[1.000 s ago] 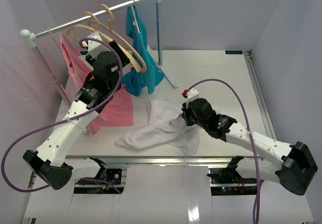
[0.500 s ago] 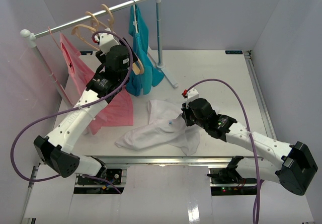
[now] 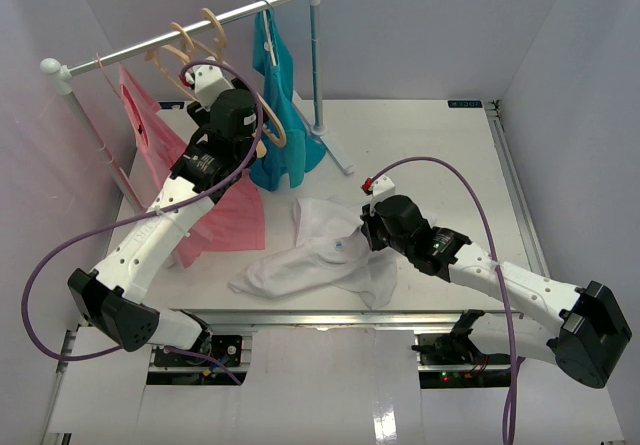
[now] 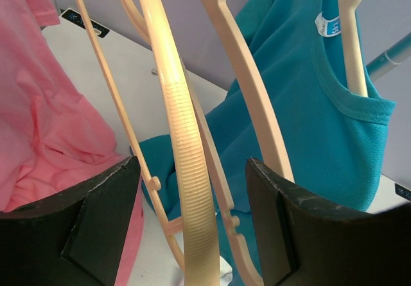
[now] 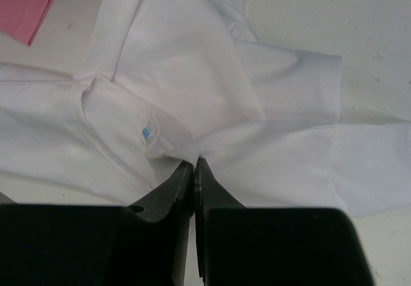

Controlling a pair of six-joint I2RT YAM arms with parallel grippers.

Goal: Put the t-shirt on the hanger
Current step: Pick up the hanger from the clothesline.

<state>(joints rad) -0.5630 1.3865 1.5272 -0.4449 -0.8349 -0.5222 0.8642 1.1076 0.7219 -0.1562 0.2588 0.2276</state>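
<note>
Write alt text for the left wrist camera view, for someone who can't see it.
The left gripper, jaws open, straddles the ribbed arm of a beige hanger without gripping it. A second beige hanger stands beside it, a teal garment to the right, a pink garment to the left.

The hanger point(image 4: 187, 189) is smooth pale beige with a finely ribbed band, perhaps wood or moulded plastic. The t-shirt point(image 5: 186, 74) is soft, matt, wrinkled white cloth; the teal garment point(image 4: 321, 125) a fine mesh knit.
</note>
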